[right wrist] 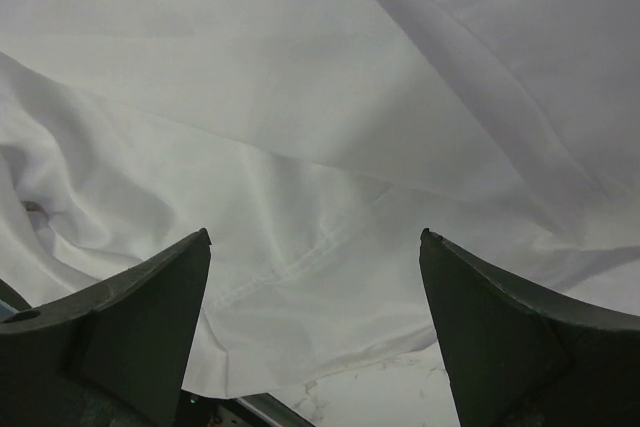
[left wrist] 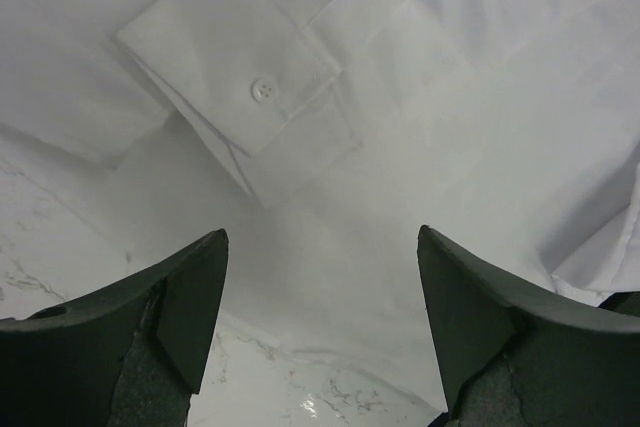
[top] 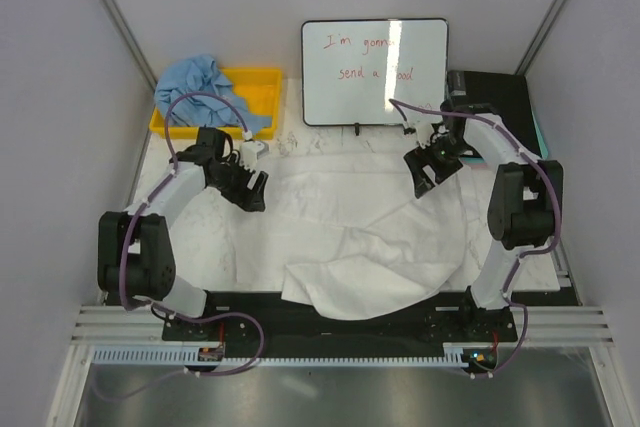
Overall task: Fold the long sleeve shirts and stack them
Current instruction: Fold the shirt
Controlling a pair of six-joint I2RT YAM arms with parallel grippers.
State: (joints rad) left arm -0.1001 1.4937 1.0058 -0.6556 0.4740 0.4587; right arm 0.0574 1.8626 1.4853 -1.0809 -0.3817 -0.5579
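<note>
Left gripper and right gripper both wide open, empty, over the white shirt. Risk: cloth overhanging the table's near edge could drag it off.

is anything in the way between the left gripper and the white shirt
Nothing visible does. The left gripper, open, looks straight onto the white shirt; its buttoned cuff lies bare just ahead.

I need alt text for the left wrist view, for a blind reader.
The open left gripper hovers over the white shirt, holding nothing. Ahead of it lies a sleeve cuff with one button; marble table shows at lower left.
</note>
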